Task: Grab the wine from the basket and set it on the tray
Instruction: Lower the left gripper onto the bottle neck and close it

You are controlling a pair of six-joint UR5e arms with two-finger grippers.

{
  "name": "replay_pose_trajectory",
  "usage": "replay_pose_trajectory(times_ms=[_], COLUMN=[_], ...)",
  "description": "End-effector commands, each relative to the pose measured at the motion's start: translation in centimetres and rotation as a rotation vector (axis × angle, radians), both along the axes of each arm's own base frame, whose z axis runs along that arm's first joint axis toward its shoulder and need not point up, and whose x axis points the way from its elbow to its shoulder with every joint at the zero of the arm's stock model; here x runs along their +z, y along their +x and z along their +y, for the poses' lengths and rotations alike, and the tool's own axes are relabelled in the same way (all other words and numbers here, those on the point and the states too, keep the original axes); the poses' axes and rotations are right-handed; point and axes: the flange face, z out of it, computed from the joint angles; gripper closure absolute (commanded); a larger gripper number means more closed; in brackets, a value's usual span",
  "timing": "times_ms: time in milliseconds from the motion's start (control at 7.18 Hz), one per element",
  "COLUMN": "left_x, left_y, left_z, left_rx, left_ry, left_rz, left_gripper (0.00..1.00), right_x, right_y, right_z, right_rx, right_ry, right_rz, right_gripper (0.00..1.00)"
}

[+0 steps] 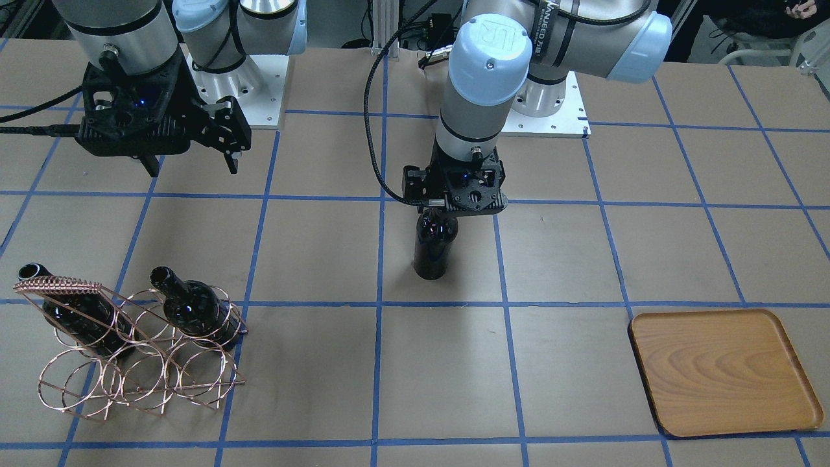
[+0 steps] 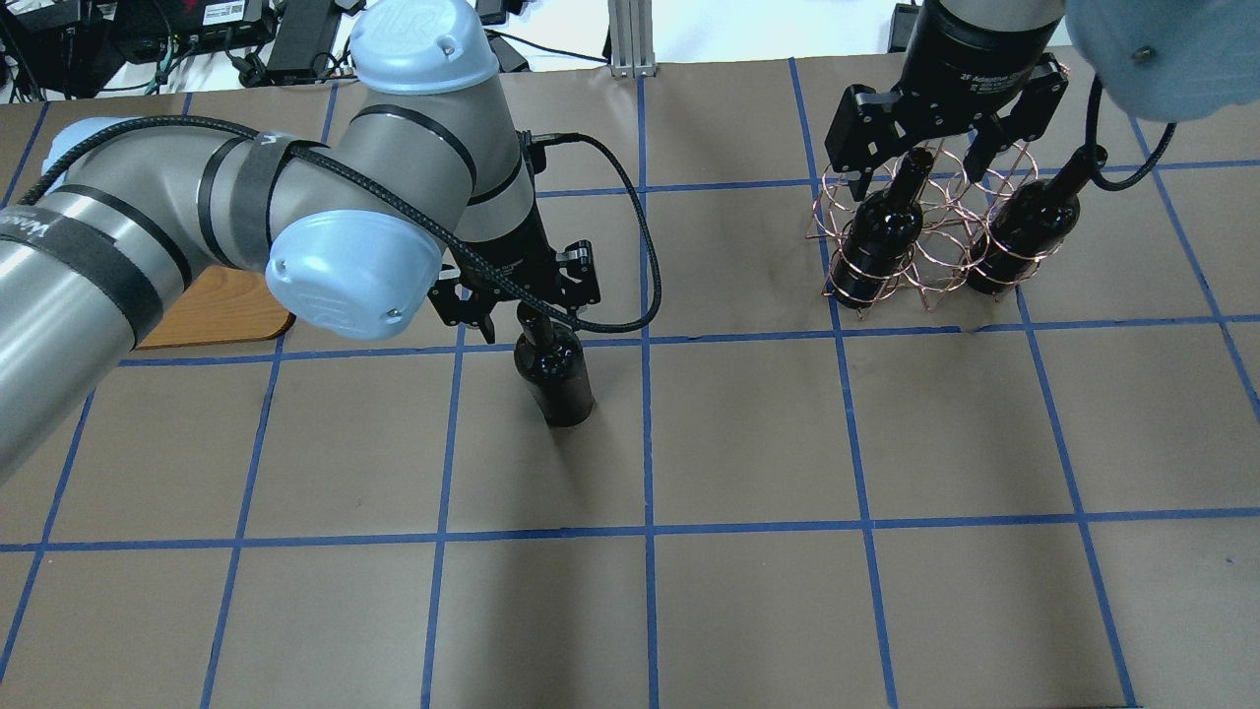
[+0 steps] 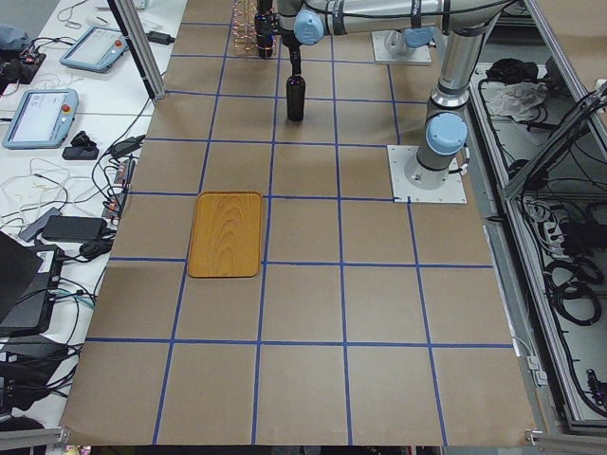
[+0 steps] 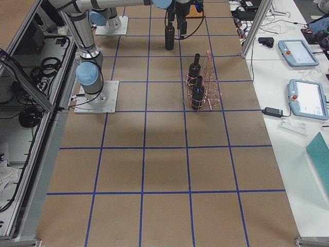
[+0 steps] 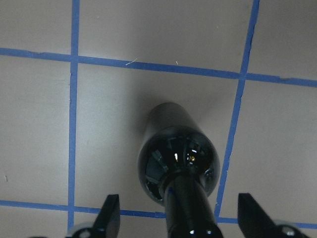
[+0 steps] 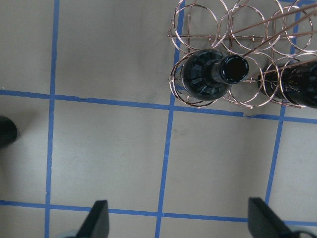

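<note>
One wine bottle [image 1: 434, 250] stands upright on the table near the middle, seen also from overhead [image 2: 556, 374]. My left gripper [image 1: 447, 211] is over it, open, with a finger [image 5: 111, 215] on each side of the neck and not touching it. The copper wire basket [image 1: 130, 363] holds two more bottles [image 1: 194, 311] [image 1: 78, 314], necks up. My right gripper [image 2: 915, 167] hangs open and empty beside the basket [image 2: 925, 256], on my side of it. The wooden tray [image 1: 723, 370] lies flat and bare at the table's far side on my left; in the overhead view [image 2: 217, 310] my left arm hides most of it.
The table is covered in brown paper with a blue tape grid [image 1: 379, 305]. The arm base plates [image 1: 551, 117] sit at the robot's edge. Tablets and cables [image 3: 47, 104] lie on side benches beyond the table ends.
</note>
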Motion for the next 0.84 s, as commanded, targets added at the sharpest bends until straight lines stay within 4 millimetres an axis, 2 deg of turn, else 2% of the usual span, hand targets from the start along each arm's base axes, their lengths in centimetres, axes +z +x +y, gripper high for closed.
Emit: replay_pose_trajectory(times_ms=[0,139,278,696], left_x=[-0.17,0.17,0.02,-0.39], left_y=[-0.02,-0.15,-0.14,-0.46], left_z=[-0.01,-0.51,-0.44,-0.51], left_rx=[-0.002,0.002,0.013,0.034], left_ry=[0.0,-0.036,-0.031,-0.024], left_rz=[0.001,0.011,0.01,0.037], left_gripper=[0.29,0.33,0.57,0.73], right_x=[0.01,0.02,0.09,0.12], right_y=[-0.13,-0.13,-0.14,-0.03], right_z=[-0.02,-0.04,0.03,0.03], right_rx=[0.0,0.0,-0.001,0.0], right_ry=[-0.001,-0.002,-0.002,-0.005], right_rz=[0.008,0.008,0.008,0.005], right_gripper=[0.0,0.0,0.0,0.0])
